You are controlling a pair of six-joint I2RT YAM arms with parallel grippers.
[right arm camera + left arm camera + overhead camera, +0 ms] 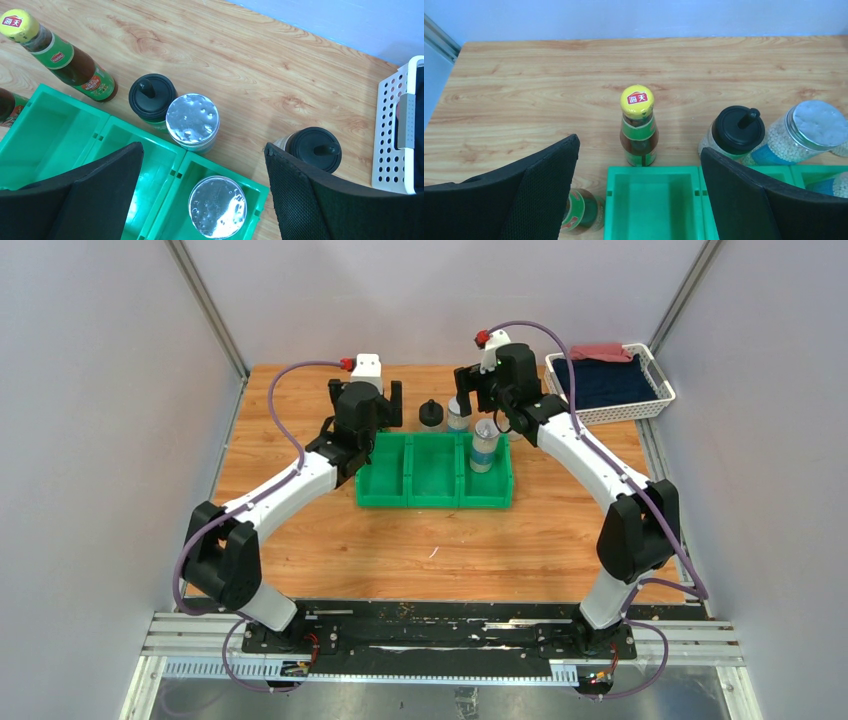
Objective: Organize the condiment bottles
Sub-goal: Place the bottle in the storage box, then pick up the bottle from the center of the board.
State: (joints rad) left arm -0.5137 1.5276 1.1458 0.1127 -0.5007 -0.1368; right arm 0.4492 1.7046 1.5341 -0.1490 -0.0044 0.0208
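Observation:
A green three-compartment bin (435,480) sits mid-table. One silver-lidded shaker (217,206) stands in its right compartment. Behind the bin stand a brown yellow-capped bottle (638,127), a black-knob jar (736,131) and the second shaker (809,127). The other brown bottle (581,212) stands left of the bin, half hidden by my finger. The second black-knob jar (312,147) stands right of the bin. My left gripper (639,150) is open and empty over the left compartment. My right gripper (202,150) is open and empty above the binned shaker.
A white perforated basket (655,375) with dark and red cloths sits at the back right corner, also at the right edge of the right wrist view (392,130). The bin's left (651,205) and middle compartments hold nothing. Walls close in the table.

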